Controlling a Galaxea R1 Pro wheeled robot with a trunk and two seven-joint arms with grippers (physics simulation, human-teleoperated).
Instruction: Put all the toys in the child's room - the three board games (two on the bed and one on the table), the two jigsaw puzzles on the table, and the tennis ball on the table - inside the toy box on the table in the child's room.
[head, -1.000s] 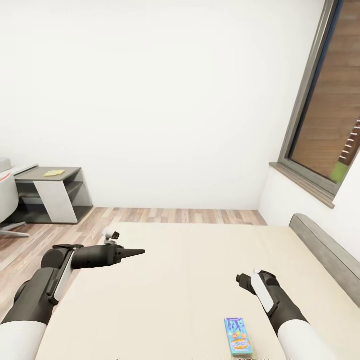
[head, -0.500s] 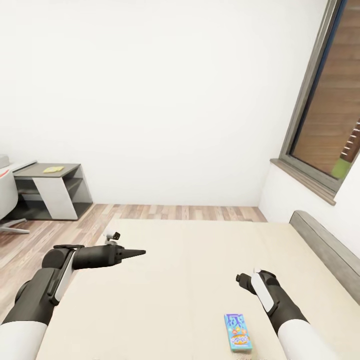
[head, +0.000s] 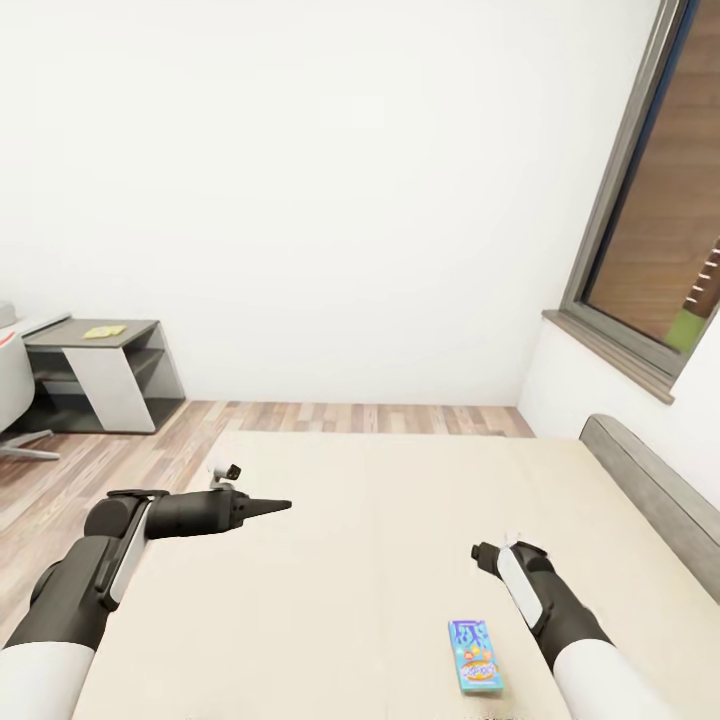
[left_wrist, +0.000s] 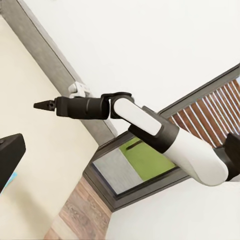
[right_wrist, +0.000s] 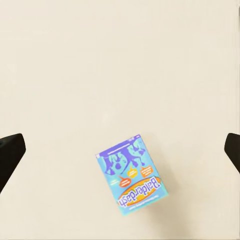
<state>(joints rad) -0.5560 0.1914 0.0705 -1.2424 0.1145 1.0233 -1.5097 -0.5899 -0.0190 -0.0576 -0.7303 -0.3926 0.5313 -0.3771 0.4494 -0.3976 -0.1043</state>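
Observation:
A blue board game box (head: 473, 655) with purple lettering on an orange oval lies flat on the beige bed (head: 370, 540), near its front. In the right wrist view the same box (right_wrist: 131, 175) sits straight below my right gripper (right_wrist: 120, 150), whose fingertips (right_wrist: 10, 152) stand far apart with nothing between them. From the head, my right gripper (head: 483, 554) hovers just above and right of the box. My left gripper (head: 280, 505) reaches out over the bed's left part, open and empty. The left wrist view catches my right arm and its gripper (left_wrist: 41, 105) in front of the window.
A grey desk (head: 100, 375) with a yellow item (head: 105, 331) stands at the far left, beside a white chair (head: 10, 395). Wooden floor (head: 330, 418) lies beyond the bed. A grey headboard (head: 650, 500) and a window (head: 660, 220) are on the right.
The whole picture has slid slightly upward, so the camera moved. The box now shows a little higher in view. Both arms hold their pose.

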